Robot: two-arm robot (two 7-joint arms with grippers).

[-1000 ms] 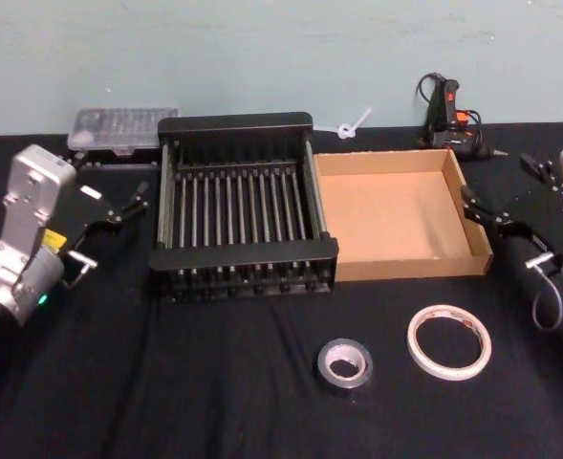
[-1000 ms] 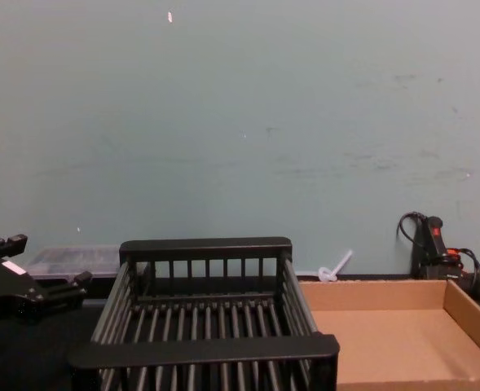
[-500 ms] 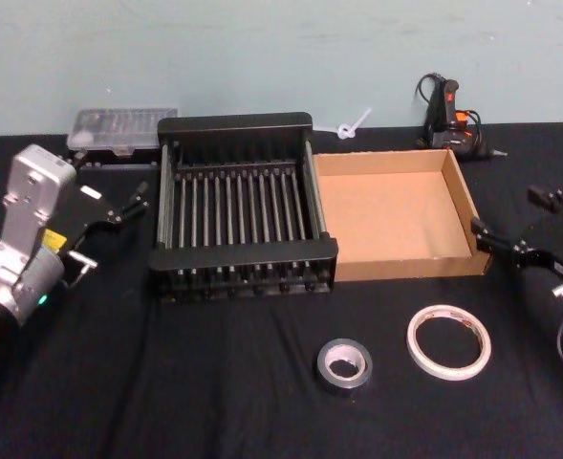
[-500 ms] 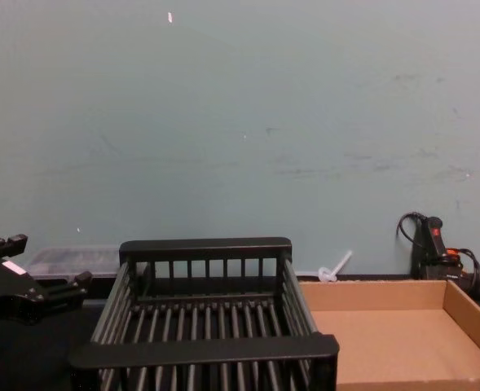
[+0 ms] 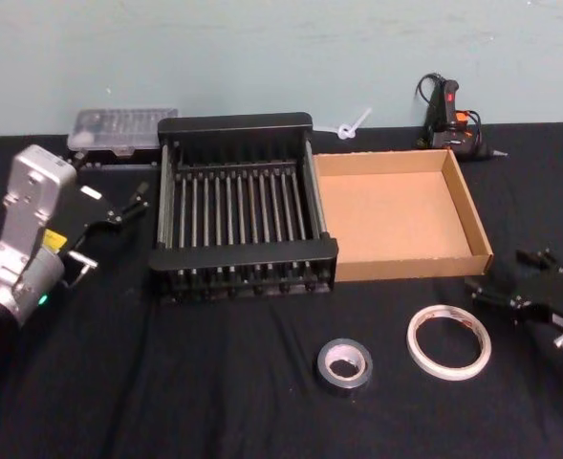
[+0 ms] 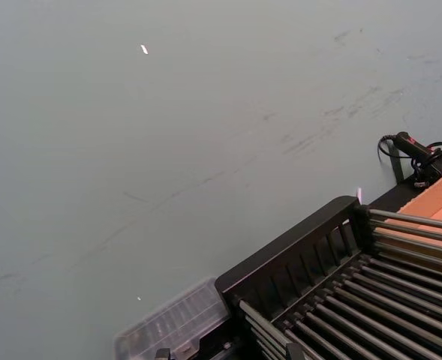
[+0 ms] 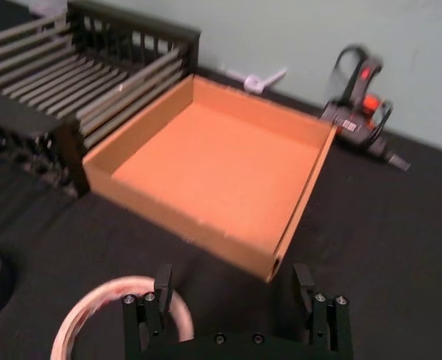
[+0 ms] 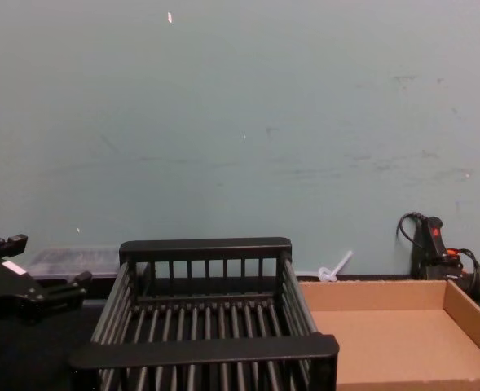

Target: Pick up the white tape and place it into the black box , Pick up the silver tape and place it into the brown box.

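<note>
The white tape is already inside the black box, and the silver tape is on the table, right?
Not quite. The head view shows the white tape lying on the black table, in front of the brown box. The black box holds nothing. The silver tape is on the table.

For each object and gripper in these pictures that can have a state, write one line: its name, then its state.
white tape: flat on the table, not gripped.
silver tape: flat on the table, untouched.
black box: upright, nothing inside.
brown box: open-topped, nothing inside.
right gripper: open, just right of the white tape.
left gripper: open, parked left of the black box.
</note>
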